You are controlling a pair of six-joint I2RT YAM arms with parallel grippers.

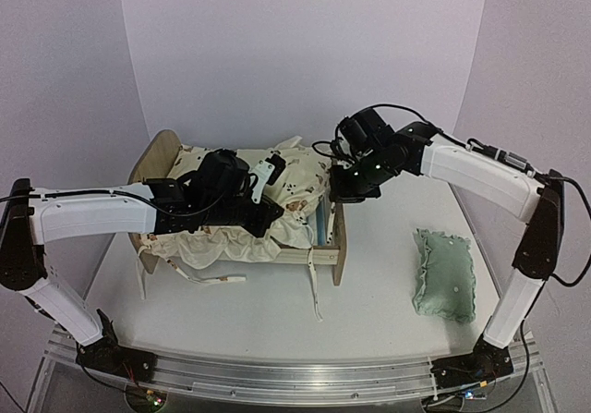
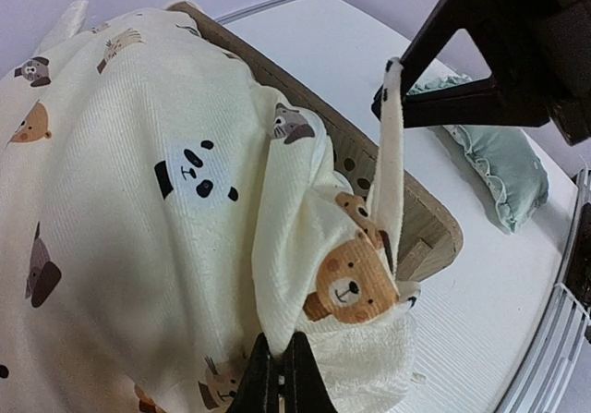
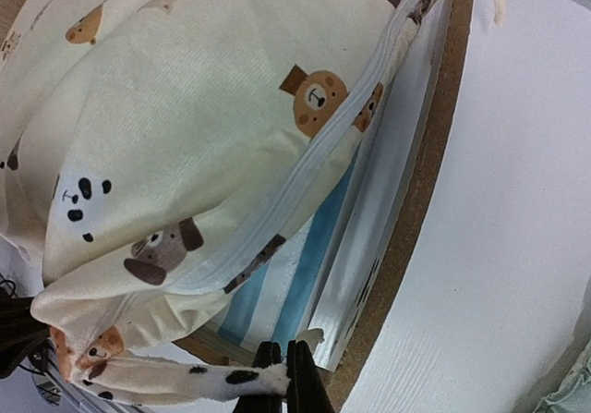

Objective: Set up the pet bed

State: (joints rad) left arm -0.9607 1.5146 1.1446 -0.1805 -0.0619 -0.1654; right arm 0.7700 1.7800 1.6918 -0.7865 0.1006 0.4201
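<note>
The right gripper [image 3: 280, 369] is clenched on a thin spotted tie [image 3: 185, 381] of the cushion [image 2: 138, 200], the strip pulled taut from its tips back to the fabric. Under and just beside it is the bed [image 1: 157, 154]. The foot rail [image 3: 420, 182] runs close past the fingers, and the striped base [image 3: 277, 293] shows where the cushion's corner is lifted. The left gripper [image 2: 277, 376] is closed tight with its tips pinching a fold of the cushion, which lies rumpled over the bed below it. A green pillow [image 1: 443, 274] lies on the table [image 1: 369, 302], well off to the right gripper's right.
</note>
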